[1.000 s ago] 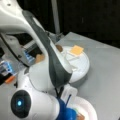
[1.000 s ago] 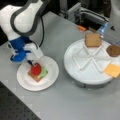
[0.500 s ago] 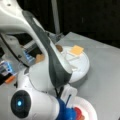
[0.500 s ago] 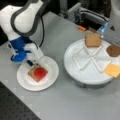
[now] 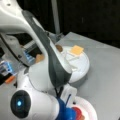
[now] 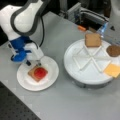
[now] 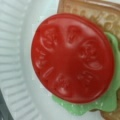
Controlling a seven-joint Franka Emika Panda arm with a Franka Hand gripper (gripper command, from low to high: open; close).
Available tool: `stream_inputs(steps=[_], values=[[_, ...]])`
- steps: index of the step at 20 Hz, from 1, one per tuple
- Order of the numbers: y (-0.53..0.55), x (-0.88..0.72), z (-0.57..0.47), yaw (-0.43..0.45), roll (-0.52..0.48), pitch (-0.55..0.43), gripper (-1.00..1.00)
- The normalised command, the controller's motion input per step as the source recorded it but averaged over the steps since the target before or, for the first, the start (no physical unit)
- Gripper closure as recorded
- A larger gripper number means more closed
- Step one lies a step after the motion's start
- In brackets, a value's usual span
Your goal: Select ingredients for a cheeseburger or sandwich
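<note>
Grey table [image 6: 62, 100]: bread, lettuce, tomato [image 7: 72, 57] stacked on left plate [image 6: 51, 77]; hand [image 6: 37, 63] just above, gripper open; cheese [image 6: 113, 70], patty [image 6: 113, 50], second bread [image 6: 93, 40] unused.

A white and dark grey robot arm [image 5: 47, 60] filled most of a front view, its joint with a glowing blue light [image 5: 19, 103] at the view's bottom left. Behind it a round white sectioned tray [image 5: 83, 66] sat on the grey bench [image 5: 105, 75], holding a yellow-orange cheese square [image 5: 76, 50] and a dark brown round patty [image 5: 59, 48]; a tan-brown bread square [image 5: 39, 58] showed at the arm's left edge. At the view's bottom, the blue end effector [image 5: 65, 112] hung beside a red tomato disc [image 5: 77, 113] on a white round plate [image 5: 90, 110].
</note>
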Motion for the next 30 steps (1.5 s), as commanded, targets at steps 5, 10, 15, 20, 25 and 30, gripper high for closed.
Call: stream_inputs(steps=[5,10,15,20,25,30], values=[[0.04,-0.16,0.09,0.173,-0.132,0.055,-1.00],[0.15,-0.25,0.23,0.102,-0.191,0.101,-1.00],[0.25,-0.28,0.25,-0.030,-0.260,0.102,-1.00],[0.39,-0.39,0.16,-0.119,-0.326,0.070,-1.00],[0.55,-0.66,0.15,-0.134,-0.362,0.033,-1.00],[0.61,-0.74,0.11,-0.140,-0.372,-0.021,-1.00]])
